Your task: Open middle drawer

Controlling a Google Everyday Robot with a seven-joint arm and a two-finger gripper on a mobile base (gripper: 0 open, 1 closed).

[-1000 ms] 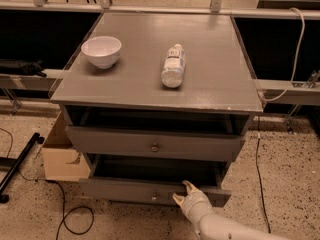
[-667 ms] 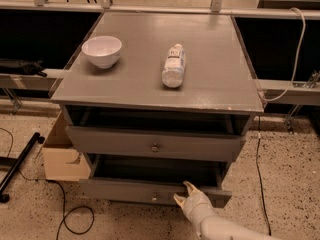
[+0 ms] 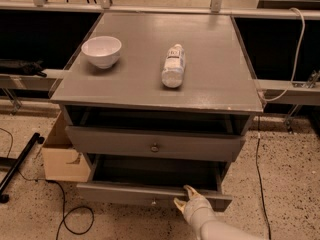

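Presently the pincer (image 3: pixel 183 195), fingers apart, sits at the front of the middle drawer (image 3: pixel 120 194), just right of its knob (image 3: pixel 153 202). Drawer stands pulled out.

The cabinet top (image 3: pixel 210 79) is plain mid-grey with a pale sheen; the bowl (image 3: pixel 101 50) on it is white; the bottle (image 3: pixel 173 66) is clear and whitish. The middle drawer (image 3: pixel 120 193) is the same grey, darker inside; the cream-white gripper (image 3: pixel 183 196) sits at its front edge; the upper drawer (image 3: pixel 110 141) is grey too; the floor (image 3: pixel 287 179) is beige with dark speckles; the cardboard box (image 3: pixel 62 161) is tan.
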